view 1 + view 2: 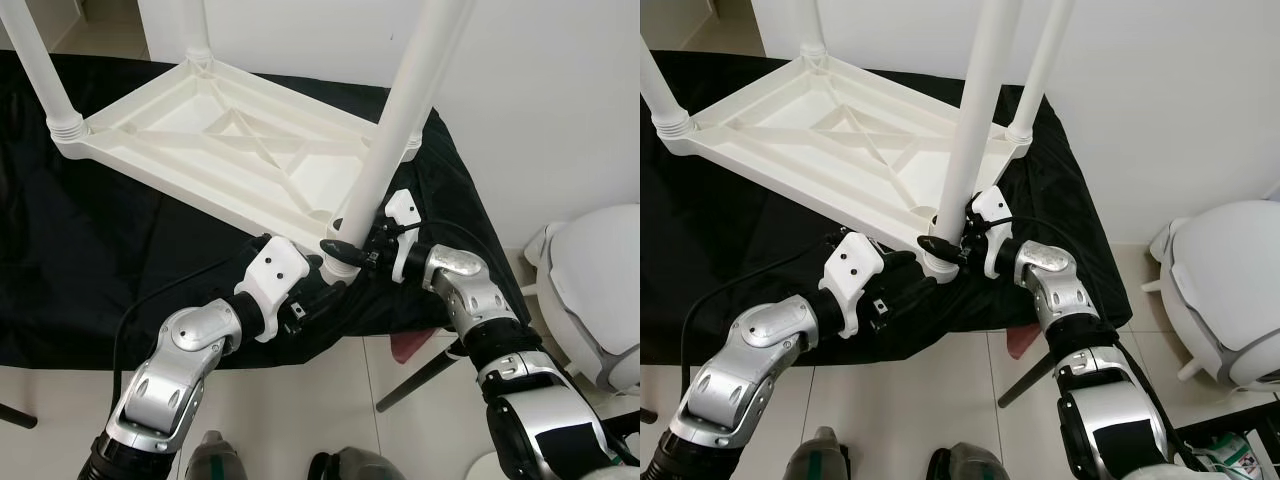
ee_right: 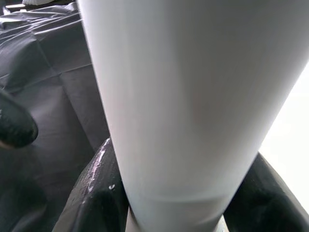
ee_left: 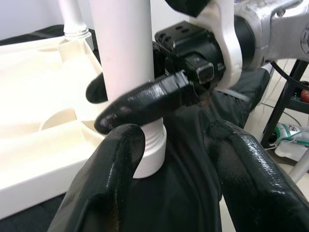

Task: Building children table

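Note:
A white plastic table [image 1: 230,150] lies upside down on a black cloth, its legs pointing up. My right gripper [image 1: 345,250] is shut on the near corner leg [image 1: 975,130], just above its threaded collar; in the right wrist view the black fingers [image 2: 96,193] sit on both sides of the leg [image 2: 188,96]. My left gripper [image 3: 176,133] is open, low beside the same leg's collar [image 3: 152,154], with the collar and black cloth showing between its fingers in the left wrist view. Other legs stand at the far left corner [image 1: 40,70] and the right corner [image 1: 1040,70].
The black cloth [image 1: 80,260] covers the low surface and hangs over its near edge. A white rounded appliance [image 1: 600,290] stands on the tiled floor at the right. A black stand leg [image 1: 420,380] slants out below the cloth. A white wall runs behind.

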You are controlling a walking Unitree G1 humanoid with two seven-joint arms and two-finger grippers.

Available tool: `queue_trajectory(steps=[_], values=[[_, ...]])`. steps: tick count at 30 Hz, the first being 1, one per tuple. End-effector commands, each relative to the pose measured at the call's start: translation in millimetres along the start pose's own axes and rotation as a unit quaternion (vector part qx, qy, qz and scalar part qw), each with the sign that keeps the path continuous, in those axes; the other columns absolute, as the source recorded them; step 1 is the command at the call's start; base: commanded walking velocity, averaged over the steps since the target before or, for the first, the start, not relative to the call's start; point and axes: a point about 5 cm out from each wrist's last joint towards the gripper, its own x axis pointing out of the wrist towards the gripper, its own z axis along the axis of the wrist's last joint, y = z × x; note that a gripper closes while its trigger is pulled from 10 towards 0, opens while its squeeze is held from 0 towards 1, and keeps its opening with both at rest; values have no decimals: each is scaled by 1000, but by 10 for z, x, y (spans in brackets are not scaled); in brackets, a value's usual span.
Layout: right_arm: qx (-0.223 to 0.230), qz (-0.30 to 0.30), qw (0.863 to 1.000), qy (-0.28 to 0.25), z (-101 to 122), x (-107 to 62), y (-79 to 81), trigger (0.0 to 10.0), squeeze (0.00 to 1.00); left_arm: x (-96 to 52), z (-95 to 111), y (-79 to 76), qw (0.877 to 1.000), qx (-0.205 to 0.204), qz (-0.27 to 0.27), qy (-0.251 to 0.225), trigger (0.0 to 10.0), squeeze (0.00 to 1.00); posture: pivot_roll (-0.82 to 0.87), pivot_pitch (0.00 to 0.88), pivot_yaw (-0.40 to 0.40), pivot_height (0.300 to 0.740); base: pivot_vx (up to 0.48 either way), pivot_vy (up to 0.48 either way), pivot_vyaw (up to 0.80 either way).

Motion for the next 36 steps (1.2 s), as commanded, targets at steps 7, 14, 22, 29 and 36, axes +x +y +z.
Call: queue_trajectory(steps=[7, 14, 22, 29, 36], values=[[8, -147, 989, 22, -44, -63, -106, 10000, 0, 39, -15, 28, 1000, 2, 0, 4, 10000, 0, 33, 0, -70, 740, 0, 0, 0], [36, -242, 969, 18, 13, 51, 15, 10000, 0, 32, -12, 26, 1000, 4, 2, 3, 10000, 0, 38, 0, -74, 740, 0, 0, 0], [90, -386, 918, 3, 12, 268, 221, 10000, 0, 31, -12, 16, 1000, 4, 2, 3, 10000, 0, 53, 0, -79, 740, 0, 0, 0], [97, -411, 907, 11, 32, 280, 258, 10000, 0, 22, -17, 0, 1000, 2, 0, 3, 10000, 0, 54, 0, -80, 740, 0, 0, 0], [113, -397, 911, -12, 80, 233, 244, 10000, 1000, 26, -20, 1, 1000, 2, 2, 3, 10000, 0, 61, 0, -89, 740, 0, 0, 0]])
